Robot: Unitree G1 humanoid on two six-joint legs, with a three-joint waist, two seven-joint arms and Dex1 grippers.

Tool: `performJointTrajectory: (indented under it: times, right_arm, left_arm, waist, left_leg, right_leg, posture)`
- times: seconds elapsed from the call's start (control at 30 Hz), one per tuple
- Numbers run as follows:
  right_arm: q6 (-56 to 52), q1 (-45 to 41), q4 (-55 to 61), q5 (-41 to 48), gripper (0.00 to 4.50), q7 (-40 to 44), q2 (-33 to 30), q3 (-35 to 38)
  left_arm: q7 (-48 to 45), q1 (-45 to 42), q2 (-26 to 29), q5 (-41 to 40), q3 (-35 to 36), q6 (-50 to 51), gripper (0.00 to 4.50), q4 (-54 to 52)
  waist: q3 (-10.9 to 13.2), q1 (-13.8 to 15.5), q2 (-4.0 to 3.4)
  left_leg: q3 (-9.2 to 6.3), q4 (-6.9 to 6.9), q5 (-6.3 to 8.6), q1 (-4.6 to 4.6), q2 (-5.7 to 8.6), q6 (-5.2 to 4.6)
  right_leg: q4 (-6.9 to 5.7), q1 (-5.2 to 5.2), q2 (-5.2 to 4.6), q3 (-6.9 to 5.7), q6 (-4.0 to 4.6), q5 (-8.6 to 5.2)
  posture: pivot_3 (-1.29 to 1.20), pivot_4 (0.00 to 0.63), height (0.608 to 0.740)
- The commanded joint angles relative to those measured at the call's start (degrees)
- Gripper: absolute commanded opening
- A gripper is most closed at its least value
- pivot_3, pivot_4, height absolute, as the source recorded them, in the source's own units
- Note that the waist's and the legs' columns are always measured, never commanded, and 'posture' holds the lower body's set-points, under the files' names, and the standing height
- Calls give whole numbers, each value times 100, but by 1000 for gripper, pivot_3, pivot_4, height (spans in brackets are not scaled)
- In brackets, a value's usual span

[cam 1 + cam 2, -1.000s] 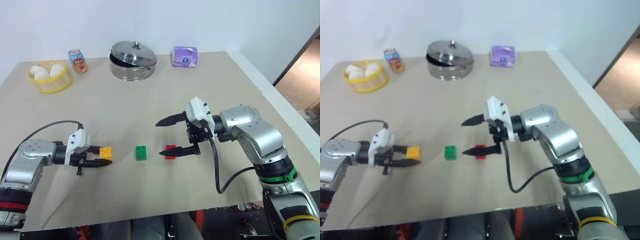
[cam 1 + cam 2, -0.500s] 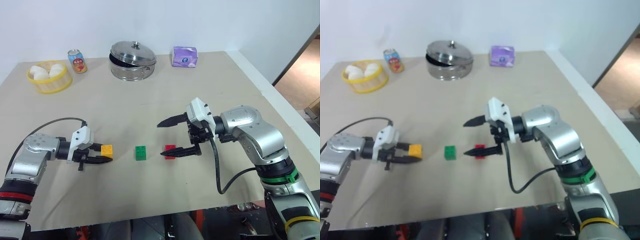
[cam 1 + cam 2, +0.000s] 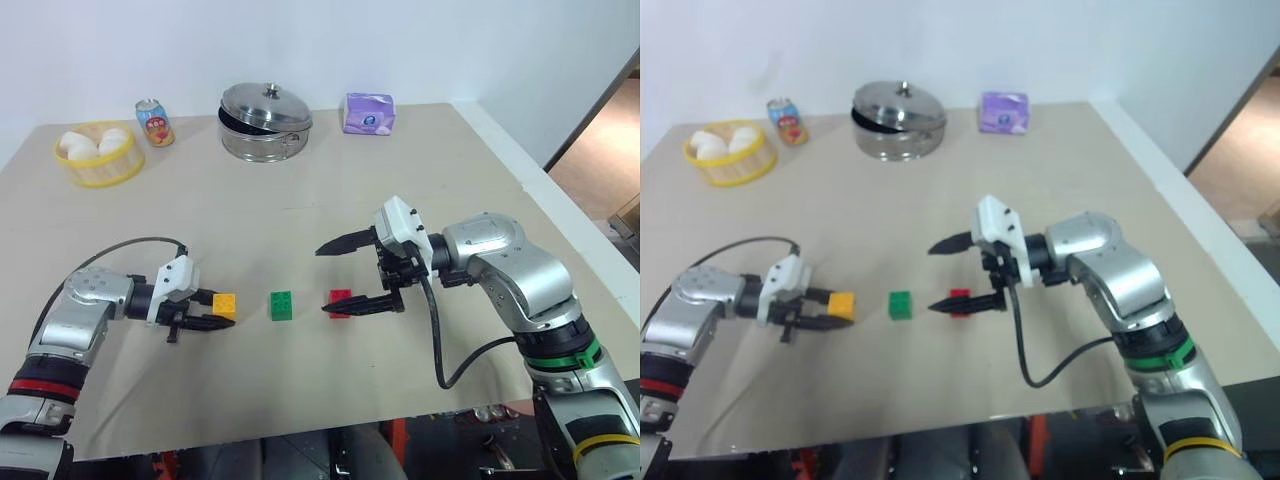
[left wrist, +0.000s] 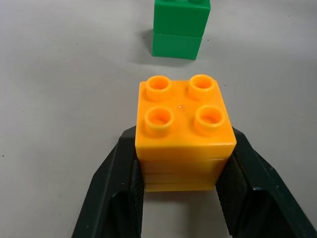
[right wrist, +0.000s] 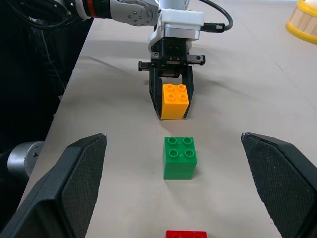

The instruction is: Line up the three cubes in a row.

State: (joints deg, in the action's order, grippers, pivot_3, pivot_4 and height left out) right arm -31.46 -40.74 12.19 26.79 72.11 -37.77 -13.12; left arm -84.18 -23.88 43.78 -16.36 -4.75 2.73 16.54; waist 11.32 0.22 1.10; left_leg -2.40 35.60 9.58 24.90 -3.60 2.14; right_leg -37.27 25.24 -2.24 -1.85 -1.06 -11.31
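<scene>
The small yellow-orange studded plastic cube (image 4: 184, 130) sits on the beige tabletop (image 3: 300, 200), clamped at its flat sides by the left gripper (image 3: 212, 316) jaws, near the green studded plastic cube (image 3: 281, 305) — light, rigid, probably slick. The red studded plastic cube (image 3: 341, 301) lies beyond; the right gripper (image 3: 333, 278) jaws gape wide.

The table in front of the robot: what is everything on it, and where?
table: one, beige, under everything
cubes: three, in a near row; yellow-orange cube left, green cube middle, red cube right
pot: one, steel, lidded, far centre
soda can: one, far left of the pot
basket: one, yellow, holding white round things, far left
tissue packet: one, purple, far right of the pot
left gripper: black, shut on the yellow-orange cube
right gripper: black, open, by the red cube
</scene>
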Motion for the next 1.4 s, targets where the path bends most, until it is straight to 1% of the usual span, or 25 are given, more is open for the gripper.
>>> performJointTrajectory:
  times: [0.03,0.13,0.17,0.2,0.23,0.27,0.3,0.37,0.4,0.43,0.5,0.6,0.7,0.8,0.87,0.93,0.97,1.03,1.1,1.13,1.17,1.23,1.3,1.4]
  right_arm:
    - [-17,23,257,126,4500,-41,-62,227]
    - [-4,50,262,123,4500,-41,-68,223]
    - [-1,61,263,123,4500,-39,-71,221]
    - [0,74,268,124,4500,-38,-75,222]
    - [2,87,275,125,4500,-37,-79,222]
    - [3,98,281,126,4500,-35,-84,223]
    - [4,104,284,127,4500,-35,-87,223]
    - [12,116,286,126,4500,-33,-88,221]
    - [15,120,285,126,4500,-30,-87,219]
    - [20,120,282,125,4500,-29,-83,216]
    - [31,129,285,132,4500,-21,-84,224]
    - [35,139,290,157,4500,-15,-90,255]
    - [-19,144,281,226,4500,-67,-69,338]
    - [-75,183,270,294,4500,-124,-60,436]
    - [-81,225,253,307,4500,-176,-85,505]
    - [-70,436,330,290,4500,-359,-171,731]
    - [-46,615,412,287,4500,-460,-227,883]
    - [87,996,570,230,4500,-725,-254,1202]
    - [235,1367,689,105,4500,-1000,-239,1470]
    - [315,1524,745,49,4500,-1065,-249,1545]
    - [392,1675,802,8,4500,-1097,-254,1607]
    - [650,2312,1076,-116,4500,-1291,-226,1863]
    - [783,2781,1310,-171,4500,-1446,-235,2039]
    - [618,3128,1609,-42,4500,-1588,-268,2272]
  left_arm:
    - [-35,-177,15,125,-35,-207,1371,97]
    - [-70,-195,18,179,-101,-205,1371,133]
    - [-65,-209,21,209,-121,-206,2381,168]
    - [-64,-225,26,214,-128,-165,2510,188]
    - [-65,-239,36,207,-125,-125,2837,180]
    - [-65,-247,46,202,-119,-112,3014,162]
    - [-67,-252,53,200,-116,-110,3470,148]
    - [-43,-259,86,154,-64,-58,3958,89]
    - [-41,-255,118,127,-31,-22,4415,46]
    - [-51,-235,167,109,4,-7,4494,-1]
    - [-71,-109,320,10,136,125,4494,-234]
    - [-68,255,681,-258,472,595,4494,-861]
    - [127,712,959,-590,992,1145,4494,-1492]
    - [447,1072,1039,-865,1486,1593,4494,-1948]
    - [819,1376,961,-1063,1900,1860,4494,-2361]
    - [1513,1866,552,-1153,2337,1901,4494,-3188]
    - [1925,2098,247,-1157,2461,1845,4494,-3674]
    - [2625,2493,-297,-1140,2491,1811,4494,-4477]
    - [3117,2932,-751,-1066,2380,1710,4494,-5079]
    - [3278,3144,-900,-1025,2335,1705,4494,-5303]
    - [3375,3332,-1007,-971,2289,1686,4494,-5472]
    - [3733,3901,-1401,-807,2147,1608,4494,-5924]
    - [4040,4295,-1646,-674,1998,1527,4494,-6188]
    - [4261,4563,-1670,-312,1664,1549,4494,-6267]
  waist:
    - [0,0,0]
    - [0,0,0]
    - [0,0,0]
    - [0,0,0]
    - [0,1,0]
    - [0,1,0]
    - [0,1,0]
    - [0,1,0]
    - [0,1,0]
    - [0,1,0]
    - [0,1,0]
    - [0,5,0]
    - [0,4,1]
    - [1,-32,2]
    - [1,-59,1]
    - [1,-65,2]
    - [1,-66,2]
    - [1,-73,2]
    - [1,-81,2]
    - [1,-79,2]
    - [-1,-14,3]
    - [-1,16,5]
    - [-1,13,5]
    - [-2,16,7]
  left_leg:
    - [0,0,0,0,0,0]
    - [0,2,0,-1,0,-1]
    - [0,2,-1,-2,0,-1]
    - [0,2,-1,-3,0,-1]
    - [1,2,-1,-3,0,-2]
    - [1,2,-1,-4,0,-2]
    - [1,2,-3,-6,0,-3]
    - [1,3,-4,-6,0,-4]
    - [4,4,-4,-10,0,-5]
    - [4,3,-4,-10,0,-5]
    - [4,4,-6,-13,0,-7]
    - [4,4,-9,-14,0,-9]
    - [4,4,-15,-20,-1,-15]
    - [4,4,-17,-17,-7,-14]
    - [15,-6,-16,-20,-11,-14]
    - [18,-13,-16,-21,-12,-13]
    - [18,-12,-16,-20,-12,-13]
    - [20,-12,-16,-21,-12,-13]
    - [20,-12,-16,-21,-12,-13]
    - [23,-13,-15,-22,-13,-12]
    - [23,-13,-15,-23,-12,-12]
    - [55,-3,-12,-25,-9,-7]
    - [61,-4,-12,-36,-10,-7]
    - [70,-4,-10,-52,-10,-5]
  right_leg:
    - [0,0,0,0,0,0]
    - [-1,0,0,0,1,2]
    - [-2,-2,0,0,1,2]
    - [-2,-2,0,0,2,3]
    - [-2,-2,0,1,2,3]
    - [-2,-2,0,1,2,4]
    - [-3,-4,0,2,2,4]
    - [-3,-4,0,2,3,6]
    - [-4,-6,0,4,2,7]
    - [-4,-6,0,4,2,7]
    - [-5,-8,0,4,4,9]
    - [-6,-8,0,4,5,12]
    - [-6,-8,1,5,13,29]
    - [-6,-3,5,7,15,32]
    - [-6,3,9,15,21,28]
    - [-5,3,9,16,22,20]
    - [-5,3,9,17,22,20]
    - [-4,3,8,18,22,20]
    - [-5,2,8,18,22,20]
    - [0,0,4,19,20,21]
    - [0,-2,3,19,20,21]
    - [9,-6,1,47,-6,27]
    - [9,-8,3,54,-4,31]
    - [9,-18,4,65,-4,31]
  posture:
    - [0,150,740]
    - [0,150,740]
    - [0,150,740]
    - [0,150,740]
    - [0,150,740]
    - [0,150,740]
    - [0,150,740]
    - [0,150,740]
    - [0,150,740]
    - [0,150,740]
    - [0,150,740]
    - [0,150,740]
    - [0,150,740]
    - [0,150,740]
    - [0,150,740]
    - [0,150,740]
    - [0,150,740]
    - [0,150,740]
    - [0,150,740]
    - [0,150,740]
    - [0,150,740]
    - [0,150,740]
    - [0,150,740]
    - [0,150,740]
